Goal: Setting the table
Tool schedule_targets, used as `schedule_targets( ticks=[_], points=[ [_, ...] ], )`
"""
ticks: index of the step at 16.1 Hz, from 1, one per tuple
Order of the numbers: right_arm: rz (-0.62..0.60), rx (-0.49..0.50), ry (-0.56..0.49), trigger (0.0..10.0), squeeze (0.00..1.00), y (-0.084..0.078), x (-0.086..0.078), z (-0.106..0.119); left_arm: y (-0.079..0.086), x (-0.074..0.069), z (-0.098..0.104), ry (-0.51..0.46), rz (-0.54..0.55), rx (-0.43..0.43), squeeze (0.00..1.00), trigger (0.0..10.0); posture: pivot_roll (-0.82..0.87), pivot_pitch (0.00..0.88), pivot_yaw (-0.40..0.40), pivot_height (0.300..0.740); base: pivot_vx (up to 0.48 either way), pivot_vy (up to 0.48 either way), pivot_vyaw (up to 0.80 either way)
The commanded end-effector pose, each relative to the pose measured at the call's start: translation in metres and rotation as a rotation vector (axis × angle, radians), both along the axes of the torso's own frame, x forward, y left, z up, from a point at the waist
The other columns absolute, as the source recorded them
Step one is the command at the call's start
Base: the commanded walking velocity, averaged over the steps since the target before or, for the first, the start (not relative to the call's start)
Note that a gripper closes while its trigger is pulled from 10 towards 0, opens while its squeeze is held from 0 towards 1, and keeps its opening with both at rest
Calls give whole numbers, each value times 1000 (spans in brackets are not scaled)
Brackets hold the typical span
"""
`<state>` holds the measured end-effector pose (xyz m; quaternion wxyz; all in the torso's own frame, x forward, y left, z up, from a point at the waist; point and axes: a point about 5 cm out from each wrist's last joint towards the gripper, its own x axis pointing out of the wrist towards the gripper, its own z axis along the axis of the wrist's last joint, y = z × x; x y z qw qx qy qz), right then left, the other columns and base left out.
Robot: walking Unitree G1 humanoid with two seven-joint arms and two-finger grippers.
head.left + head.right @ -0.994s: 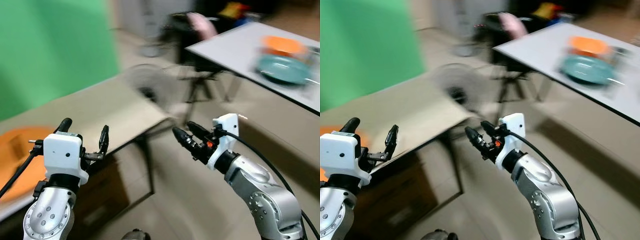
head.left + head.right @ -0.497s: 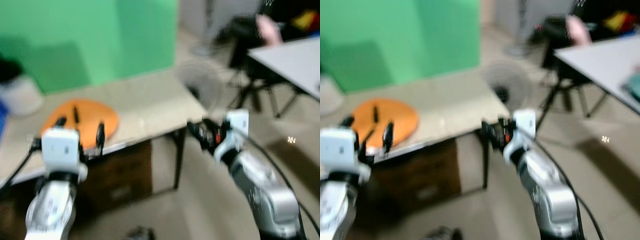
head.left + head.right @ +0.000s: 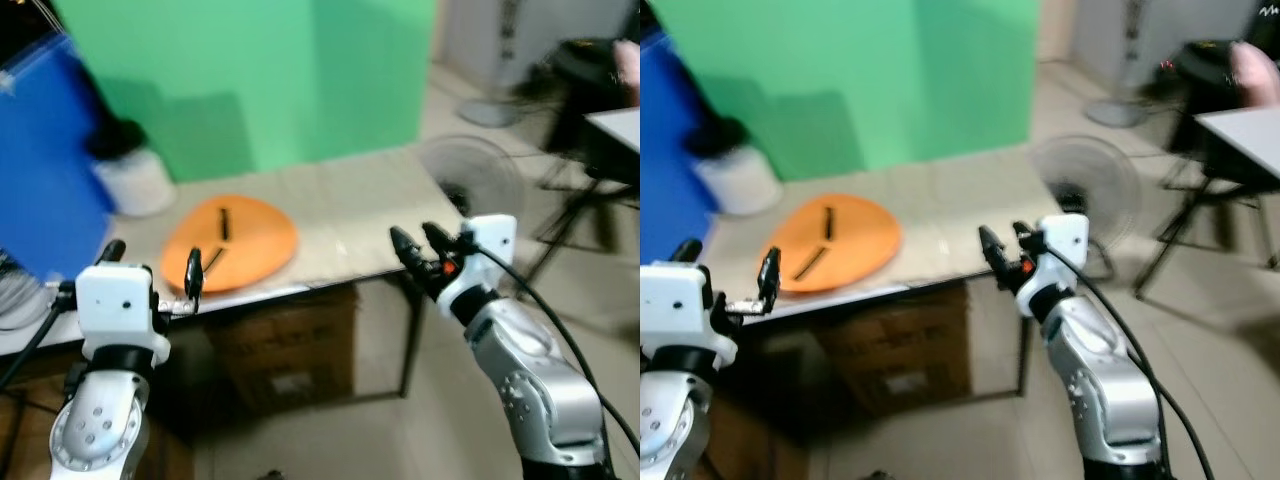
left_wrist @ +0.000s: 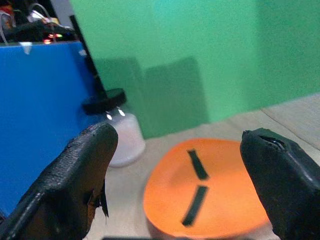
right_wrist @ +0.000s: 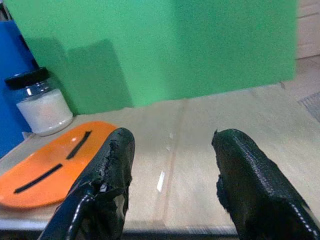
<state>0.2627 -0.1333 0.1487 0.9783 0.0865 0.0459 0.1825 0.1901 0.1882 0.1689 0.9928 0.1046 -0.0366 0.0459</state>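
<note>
Green backdrop (image 3: 250, 80) behind, blue panel (image 3: 45, 170) at robot's left. Beige counter (image 3: 360, 215), matte, faintly seamed, square front edge; cardboard boxes (image 3: 290, 350) stacked beneath. Fan (image 3: 472, 175) on floor past far corner.

On counter: orange mat (image 3: 232, 243), flat, rounded outline with one straighter side, smooth, plastic-looking; two thin dark strips (image 3: 222, 222) on top, exact nature not resolvable. Just beside mat, toward blue panel: jar (image 3: 128, 178), translucent, white contents, black screw lid.

Left tool (image 3: 152, 268): fingers spread, nothing between them, hovering short of counter's near edge, aimed at mat. Right tool (image 3: 420, 240): fingers parted, empty, level with counter's near corner, well apart from mat. Finger pads (image 5: 112, 165) black, rubbery, pebbled.

Risks, judged:
- Mat thin and flush on counter; little edge to pinch. Likely slip of pads over smooth surface, or mat pushed back into jar.
- Sliding or tilting mat could shed strips onto floor.
- Near edge of mat close to counter lip; low approach could strike lip with left fingers before reaching mat.
- Head views slightly blurred; reach judged from them may be off.
- Right arm beside counter corner; sideways swing could clip it.
</note>
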Motion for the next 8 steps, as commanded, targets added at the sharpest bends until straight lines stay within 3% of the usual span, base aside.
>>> schedule_targets(
  ticks=[1,8],
  points=[
    [24,15,-9,10000,0,7,3,2,5,0,-2,10,25,10,0,10000,-65,0,69,740,360,0,0],
    [123,-37,-16,10000,0,21,9,2,8,-4,-2,11,31,11,0,10000,-27,0,39,740,377,0,0]
  ],
)
